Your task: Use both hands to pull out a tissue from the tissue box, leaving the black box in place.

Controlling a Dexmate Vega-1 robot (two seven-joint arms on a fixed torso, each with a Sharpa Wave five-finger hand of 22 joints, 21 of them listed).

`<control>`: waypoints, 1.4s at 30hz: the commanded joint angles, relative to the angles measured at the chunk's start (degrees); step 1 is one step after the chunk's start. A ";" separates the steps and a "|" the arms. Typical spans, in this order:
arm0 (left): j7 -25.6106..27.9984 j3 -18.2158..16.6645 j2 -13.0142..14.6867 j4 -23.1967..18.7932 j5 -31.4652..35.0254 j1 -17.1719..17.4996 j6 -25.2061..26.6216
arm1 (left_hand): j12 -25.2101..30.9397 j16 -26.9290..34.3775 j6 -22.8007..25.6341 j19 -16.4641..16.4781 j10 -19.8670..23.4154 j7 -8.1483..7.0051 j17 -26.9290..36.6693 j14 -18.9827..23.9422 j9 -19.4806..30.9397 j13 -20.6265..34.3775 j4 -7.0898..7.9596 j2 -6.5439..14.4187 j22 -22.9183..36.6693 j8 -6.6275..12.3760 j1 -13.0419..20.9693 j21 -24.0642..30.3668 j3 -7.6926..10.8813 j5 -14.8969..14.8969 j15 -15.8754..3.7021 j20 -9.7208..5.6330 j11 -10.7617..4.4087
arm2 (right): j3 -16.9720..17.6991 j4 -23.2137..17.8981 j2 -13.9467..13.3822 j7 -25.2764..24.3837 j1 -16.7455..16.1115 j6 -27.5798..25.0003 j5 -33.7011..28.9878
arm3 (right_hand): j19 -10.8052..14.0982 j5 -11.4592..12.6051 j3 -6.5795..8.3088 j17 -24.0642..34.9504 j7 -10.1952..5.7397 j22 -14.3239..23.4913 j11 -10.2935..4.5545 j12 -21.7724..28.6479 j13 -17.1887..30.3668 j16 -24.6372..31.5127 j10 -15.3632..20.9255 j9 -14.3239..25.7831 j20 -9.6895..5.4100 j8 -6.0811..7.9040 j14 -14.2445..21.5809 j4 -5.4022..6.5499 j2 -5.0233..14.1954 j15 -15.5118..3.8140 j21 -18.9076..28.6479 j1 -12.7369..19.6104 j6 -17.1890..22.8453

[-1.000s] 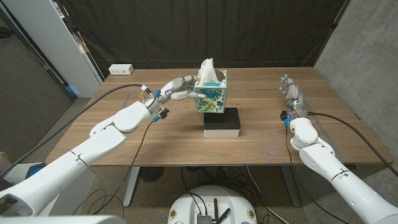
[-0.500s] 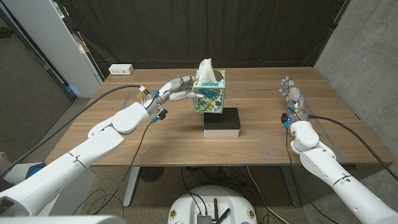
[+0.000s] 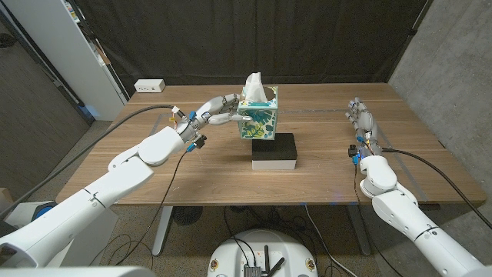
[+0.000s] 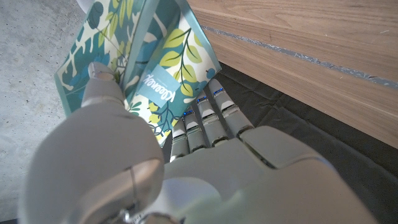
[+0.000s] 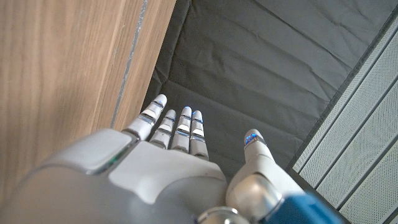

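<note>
Already gripping, the left hand (image 3: 219, 108) wraps its fingers around the leaf-patterned tissue box (image 3: 259, 114), holding it on the side facing the robot's left. That box stands tilted above the black box (image 3: 275, 151), which sits on the wooden table (image 3: 192, 177). A white tissue (image 3: 256, 85) stands up from the tissue box's top. Well off to the tissue box's other side, the right hand (image 3: 360, 119) waits with fingers spread, holding nothing; reaching that tissue looks to be its job.

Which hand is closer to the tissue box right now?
Left. The left hand grips the tissue box by its side; the right hand stands well off near the table's right edge.
</note>
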 commanded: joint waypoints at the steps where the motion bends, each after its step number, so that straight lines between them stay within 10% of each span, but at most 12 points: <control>1: -0.62 0.37 -0.36 0.84 -0.14 -0.64 -0.46 | -0.06 -0.10 0.12 0.02 0.00 0.06 0.13 -0.35 0.16 0.15 -0.18 0.26 0.10 0.27 -0.65 -0.06 0.50 -0.09 -6.30 -0.12 -0.22 | 1.10 -2.68 0.27 -0.80 -3.69 1.40 -0.80 | -0.11 0.04 0.13 0.30 0.07 0.24 0.10 -0.15 0.23 -0.09 0.08 0.13 0.06 -0.19 -0.19 0.11 1.67 0.01 -0.19 -0.01 -0.03; 42: 0.13 0.92 -0.86 0.49 0.51 -0.66 0.15 | -0.53 -0.45 -0.22 -0.56 -0.29 0.02 -0.14 -0.94 0.03 0.73 -0.67 0.11 0.13 0.14 -1.45 -0.37 1.63 -0.18 -6.42 -0.75 -0.43 | 4.77 -8.96 3.71 -4.12 -14.11 5.55 -5.21 | -0.19 0.09 0.18 0.29 0.13 0.23 0.32 -0.03 0.19 -0.12 -0.07 0.10 0.18 -0.05 -0.28 -0.20 1.42 0.08 -0.28 0.19 -0.17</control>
